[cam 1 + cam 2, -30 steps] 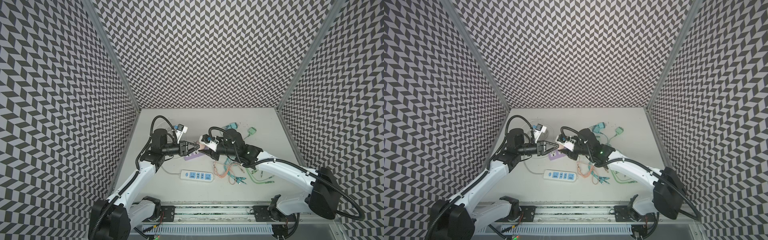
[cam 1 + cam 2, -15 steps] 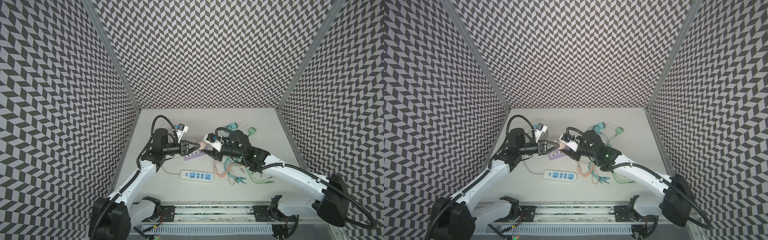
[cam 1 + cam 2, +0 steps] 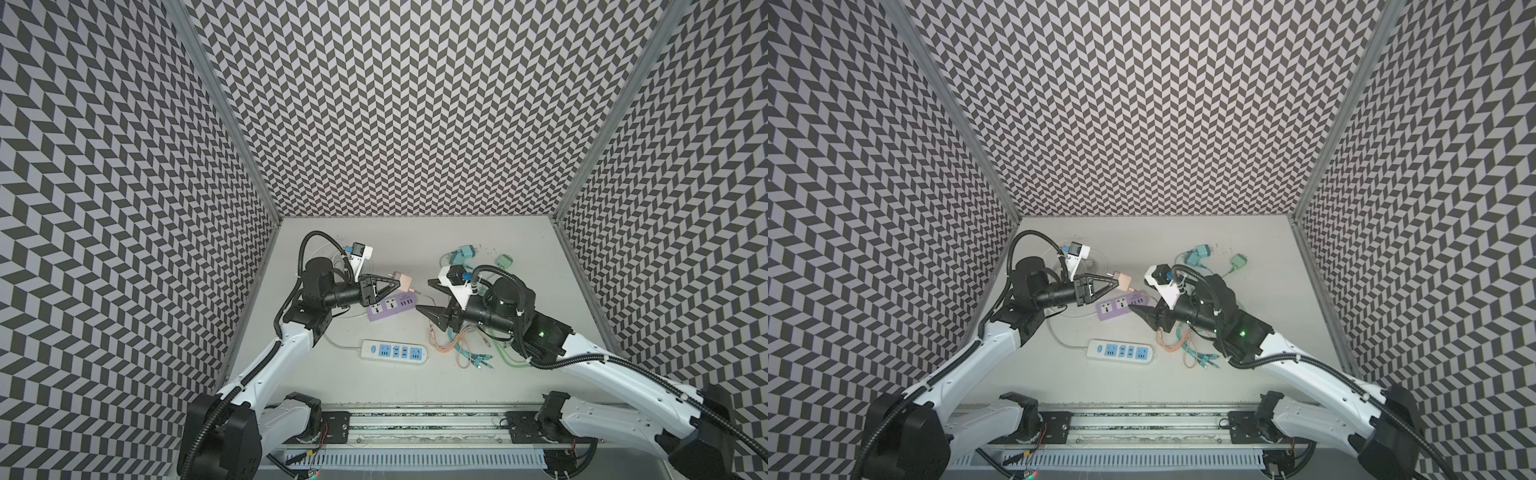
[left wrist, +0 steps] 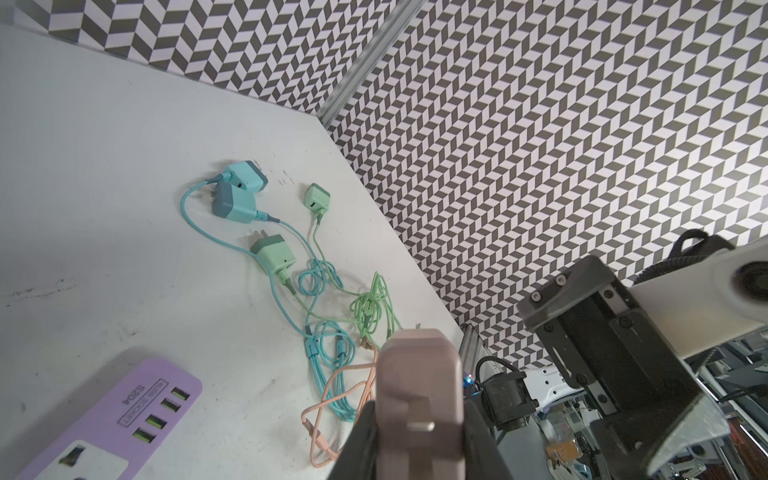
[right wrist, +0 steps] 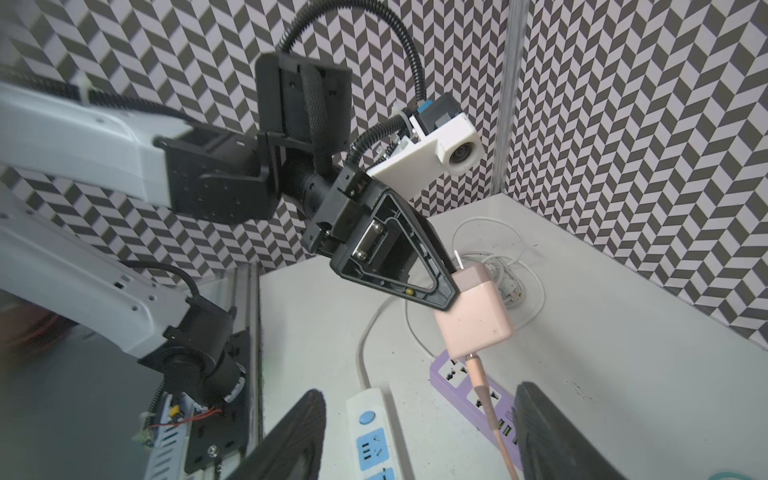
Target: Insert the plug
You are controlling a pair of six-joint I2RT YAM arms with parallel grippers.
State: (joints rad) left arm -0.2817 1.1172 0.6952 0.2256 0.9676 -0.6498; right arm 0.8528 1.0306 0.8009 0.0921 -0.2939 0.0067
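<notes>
Plug [image 5: 473,316], pink and blocky, pinched at its prong end in left gripper [image 3: 392,284] and hanging clear of table [image 3: 478,232], over the back edge of purple power strip [image 3: 390,305]. Long axis tilted: prongs up and away from the strip, cable end down toward its sockets, pink cable [image 5: 486,399] trailing from it. Right gripper [image 3: 424,296] spread wide, grasping nothing, near the plug but apart from it. White power strip [image 3: 392,352] flat on the table nearer the arm bases.

This was a robotics lab test cell. Chevron-patterned wall panels [image 3: 395,104] on aluminium posts [image 3: 224,108] enclosed a white tabletop [image 3: 415,241]. A left arm [image 3: 266,365] and a right arm [image 3: 615,372] stood on a metal rail [image 3: 424,428] at its front edge.
</notes>
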